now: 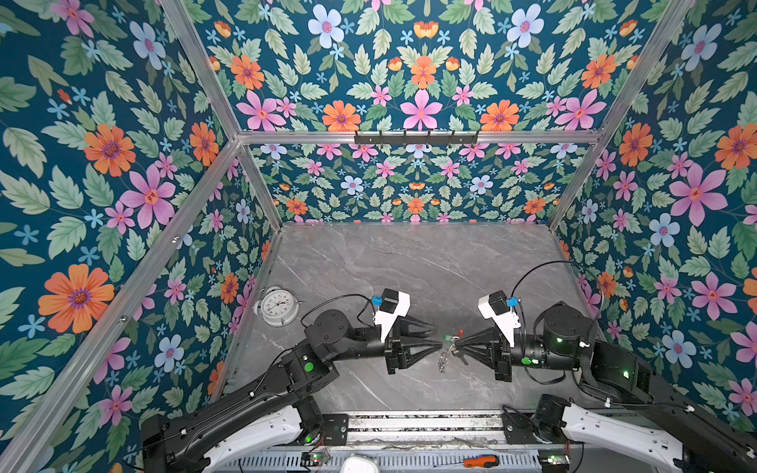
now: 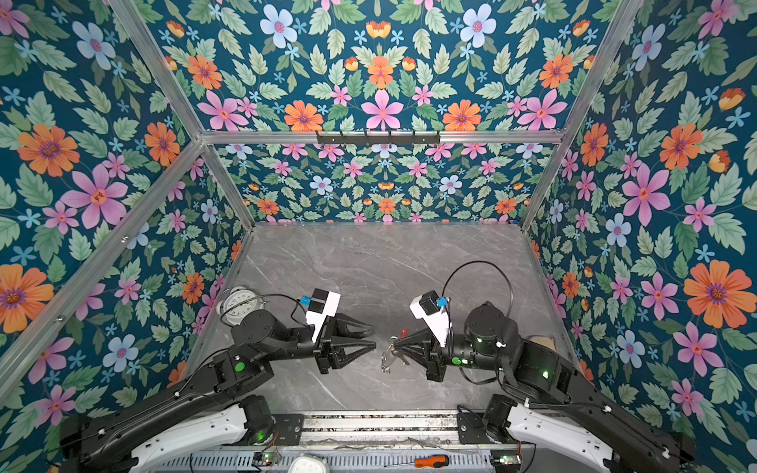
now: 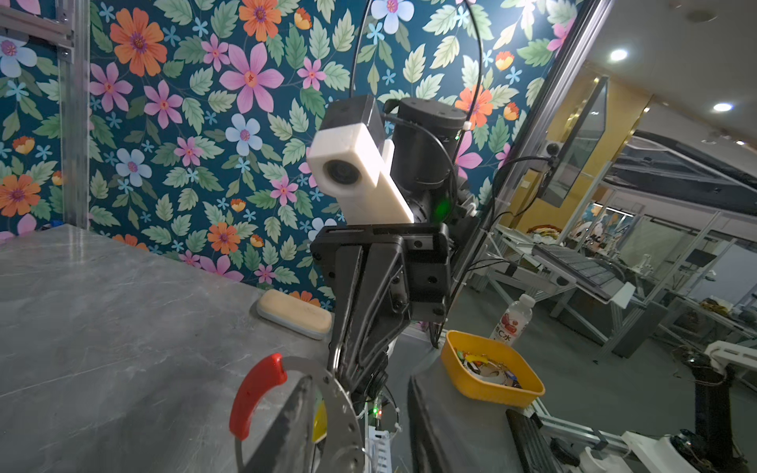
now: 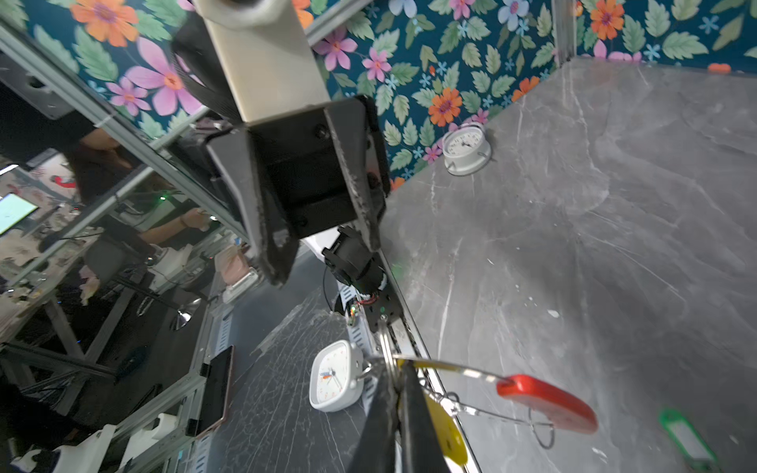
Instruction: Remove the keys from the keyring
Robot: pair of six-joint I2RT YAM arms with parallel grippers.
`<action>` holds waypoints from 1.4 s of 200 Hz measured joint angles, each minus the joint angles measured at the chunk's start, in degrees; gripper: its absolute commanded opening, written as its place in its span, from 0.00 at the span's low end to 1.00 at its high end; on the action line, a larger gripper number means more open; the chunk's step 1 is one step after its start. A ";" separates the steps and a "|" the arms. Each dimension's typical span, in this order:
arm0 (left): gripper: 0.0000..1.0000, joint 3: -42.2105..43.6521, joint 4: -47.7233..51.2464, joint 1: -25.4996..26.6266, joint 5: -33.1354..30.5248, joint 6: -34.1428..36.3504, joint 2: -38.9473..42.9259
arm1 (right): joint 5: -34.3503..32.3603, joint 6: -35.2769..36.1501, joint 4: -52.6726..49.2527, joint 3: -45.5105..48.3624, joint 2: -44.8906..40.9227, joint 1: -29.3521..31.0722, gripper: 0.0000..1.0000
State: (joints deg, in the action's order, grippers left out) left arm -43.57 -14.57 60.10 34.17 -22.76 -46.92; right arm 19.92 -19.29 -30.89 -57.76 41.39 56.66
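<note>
Right gripper [image 4: 399,370] sat closest to the right wrist lens, jaws together and clamped on the keyring [image 4: 463,370]. It held the ring near the front middle of the grey table [image 4: 614,204], between the two arms. Only this view showed all the details: the ring's red section [image 4: 549,403], the yellow-headed key [image 4: 446,430] tight against the fingers, and the green-headed key [image 4: 688,438] set apart. Whether the green one was attached to the ring could not be told. In both top views the ring was just a tiny tangle, but they showed the left gripper [image 1: 437,337] with jaws apart, holding nothing, tips just beside the ring. A round alarm clock [image 1: 280,306] stood by the table's left edge. Only the left wrist view caught a yellow tray [image 3: 475,387] and a bottle [image 3: 512,323] off the table.
</note>
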 measured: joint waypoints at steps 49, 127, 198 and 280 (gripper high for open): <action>0.40 -5.09 12.61 0.00 0.59 4.61 -4.26 | -0.20 3.30 -12.11 -7.85 6.10 0.00 0.00; 0.37 -6.40 15.67 0.00 5.38 6.56 -7.50 | 1.53 6.05 -16.98 -12.15 10.16 0.00 0.00; 0.15 -6.93 15.43 0.00 8.39 6.56 -9.11 | 1.92 6.40 -17.20 -12.15 11.17 0.00 0.00; 0.16 -6.99 15.34 -0.02 8.68 6.54 -8.85 | 1.99 7.52 -16.52 -12.13 11.91 0.02 0.00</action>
State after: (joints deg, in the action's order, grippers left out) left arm -50.57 0.78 60.07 42.85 -16.23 -55.77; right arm 21.91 -11.77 -47.42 -69.89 53.30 56.69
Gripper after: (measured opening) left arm 0.166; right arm 0.051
